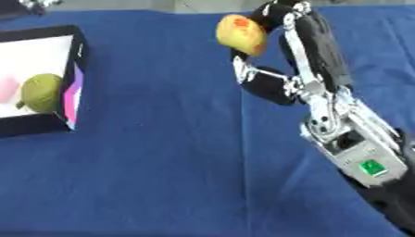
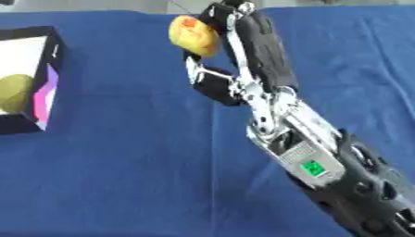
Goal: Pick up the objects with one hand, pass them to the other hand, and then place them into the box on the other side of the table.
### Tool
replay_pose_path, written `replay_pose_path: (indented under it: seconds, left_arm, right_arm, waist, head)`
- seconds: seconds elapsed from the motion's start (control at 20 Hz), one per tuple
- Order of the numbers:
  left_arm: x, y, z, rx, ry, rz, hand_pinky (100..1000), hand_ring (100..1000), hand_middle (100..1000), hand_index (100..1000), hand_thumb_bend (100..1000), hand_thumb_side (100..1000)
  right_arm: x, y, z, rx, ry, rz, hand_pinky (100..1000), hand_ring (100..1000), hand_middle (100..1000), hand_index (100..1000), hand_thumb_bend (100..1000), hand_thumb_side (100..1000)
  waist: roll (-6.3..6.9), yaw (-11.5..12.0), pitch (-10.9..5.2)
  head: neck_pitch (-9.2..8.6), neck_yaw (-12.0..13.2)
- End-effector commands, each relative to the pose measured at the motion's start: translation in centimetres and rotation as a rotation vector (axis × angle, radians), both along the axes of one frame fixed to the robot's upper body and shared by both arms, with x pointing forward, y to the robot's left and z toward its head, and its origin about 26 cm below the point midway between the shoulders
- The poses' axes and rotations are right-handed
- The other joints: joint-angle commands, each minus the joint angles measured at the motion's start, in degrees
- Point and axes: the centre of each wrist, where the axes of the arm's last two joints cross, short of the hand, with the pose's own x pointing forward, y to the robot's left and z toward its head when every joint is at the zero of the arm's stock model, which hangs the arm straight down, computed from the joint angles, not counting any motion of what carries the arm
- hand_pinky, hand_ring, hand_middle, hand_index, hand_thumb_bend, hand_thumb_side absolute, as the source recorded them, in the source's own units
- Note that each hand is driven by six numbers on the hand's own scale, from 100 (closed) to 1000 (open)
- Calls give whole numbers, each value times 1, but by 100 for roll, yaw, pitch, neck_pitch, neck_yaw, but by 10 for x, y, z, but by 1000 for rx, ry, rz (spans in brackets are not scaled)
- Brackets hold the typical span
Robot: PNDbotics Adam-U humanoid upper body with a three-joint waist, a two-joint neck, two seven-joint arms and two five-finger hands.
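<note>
One yellow fruit (image 1: pixel 241 34), red-blotched, at 12 o'clock, pinched in curled fingers of right hand (image 1: pixel 279 69) above blue cloth (image 1: pixel 162 162); box (image 1: pixel 74 74) w/ green fruit (image 1: pixel 40 91) at 9 o'clock.

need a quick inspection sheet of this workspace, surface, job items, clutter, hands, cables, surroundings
surface: blue cloth covers the table, lightly creased
job's things: yellow fruit with a red patch held up above the cloth; box at the left edge, black walls, white floor, holding a green fruit and something pink
clutter: nothing seen
hands: right hand curled round the yellow fruit; left hand partly in view at the top left corner
cables: nothing seen
surroundings: pale strip past the far edge of the table, too little to identify
</note>
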Motion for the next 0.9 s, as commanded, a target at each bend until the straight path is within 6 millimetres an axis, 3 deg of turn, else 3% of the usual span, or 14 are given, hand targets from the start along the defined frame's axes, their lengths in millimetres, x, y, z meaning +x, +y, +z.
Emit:
replay_pose_path:
  seconds: [0.05,0.35,0.65,0.9]
  left_arm:
    - [-4,-12,1,62,29,14,835,848,830,961,316,862]
    - [-5,-38,-13,105,17,44,851,857,832,958,408,797]
    - [-6,-52,-17,95,-16,19,862,861,825,952,522,791]
    - [-8,-60,-20,99,-15,-14,861,861,821,948,523,795]
  right_arm:
    - [-7,10,5,-14,-88,-8,755,585,492,572,100,100]
    - [-13,25,1,-80,-145,14,758,587,493,570,100,100]
    - [-16,31,0,-117,-170,37,757,586,493,568,100,100]
    - [-17,34,-1,-149,-214,48,757,585,493,566,100,100]
  waist:
    - [18,18,-189]
    - [23,62,-182]
    - [10,106,-157]
    - [1,135,-144]
  head:
    - [-64,0]
    - [-88,35]
    - [-119,55]
    - [-131,83]
